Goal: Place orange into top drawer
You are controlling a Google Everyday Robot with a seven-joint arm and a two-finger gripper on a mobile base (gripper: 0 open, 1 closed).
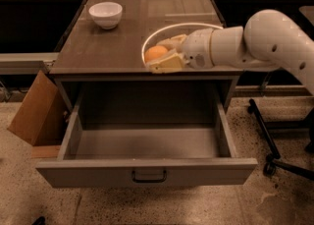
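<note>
Likely light, firm and slippery-skinned, the orange (154,52) sits pinched across its widest middle by the pincer (161,56) at the counter's (98,47) front edge.

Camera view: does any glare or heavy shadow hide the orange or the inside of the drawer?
Camera view: the light is warm and dim. The orange is plainly lit, with the gripper shut on it near the tabletop's front edge. The tabletop has a faint sheen, with no glare on the orange. The open top drawer is shadowed along its back wall, but its floor is visible.
</note>
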